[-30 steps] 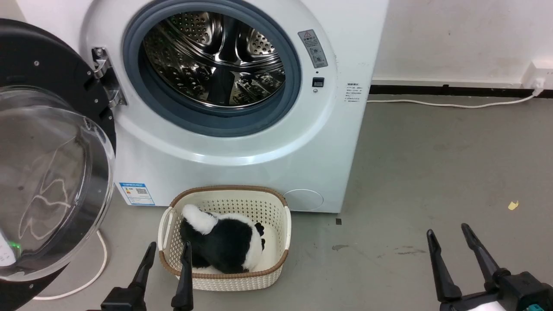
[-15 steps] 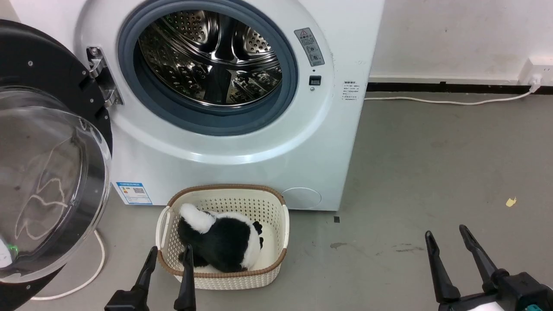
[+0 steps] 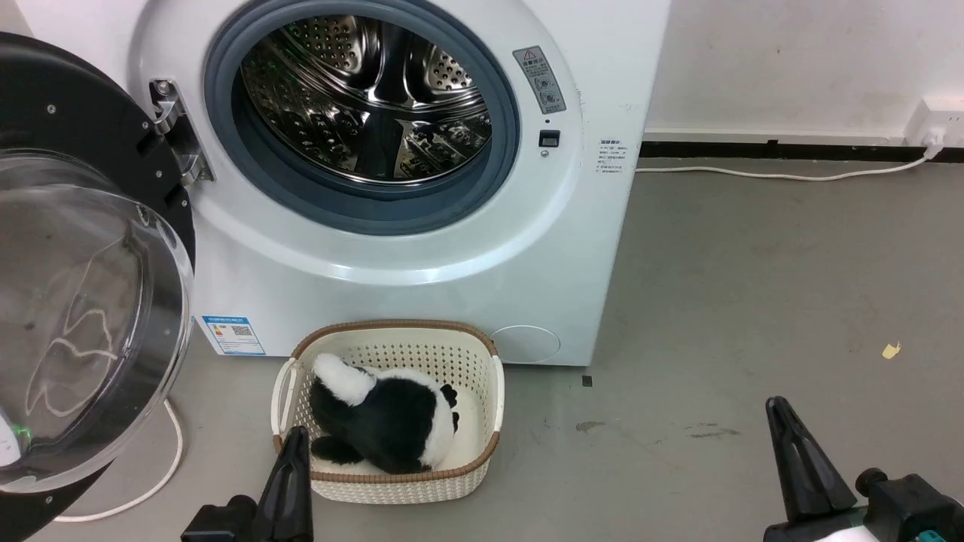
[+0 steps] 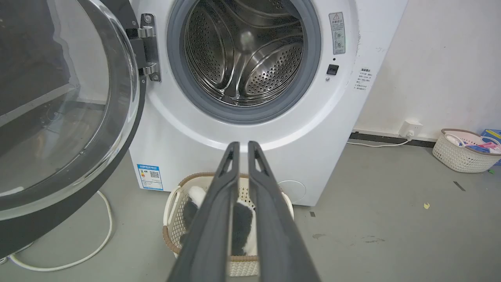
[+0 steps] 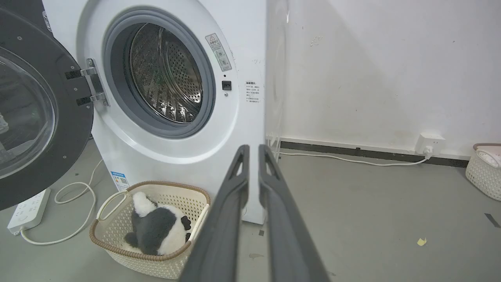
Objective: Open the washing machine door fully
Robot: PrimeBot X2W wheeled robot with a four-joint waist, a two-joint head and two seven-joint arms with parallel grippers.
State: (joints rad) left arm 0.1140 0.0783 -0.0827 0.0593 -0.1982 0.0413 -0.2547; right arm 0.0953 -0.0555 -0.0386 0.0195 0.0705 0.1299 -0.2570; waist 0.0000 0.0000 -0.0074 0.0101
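We face a big white front-loading washing machine [image 3: 422, 278], its round glossy black, glass-bowled door [image 3: 68, 98] swung wide open.
Head view: the door hangs left of the machine, our left gripper [image 3: 296, 436] and right gripper [image 3: 779, 410] low before it. Left wrist view: its fingers [image 4: 213, 211] nearly meet, holding nothing. Right wrist view: likewise, empty.

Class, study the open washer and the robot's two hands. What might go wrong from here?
The left hand hangs near the rim of the basket holding the panda plush; reaching forward may snag it.
The washing machine door bulges a glass bowl toward the robot; a careless arm swing may strike it.
A white cable lies on the floor below the door; rolling closer may pinch it.
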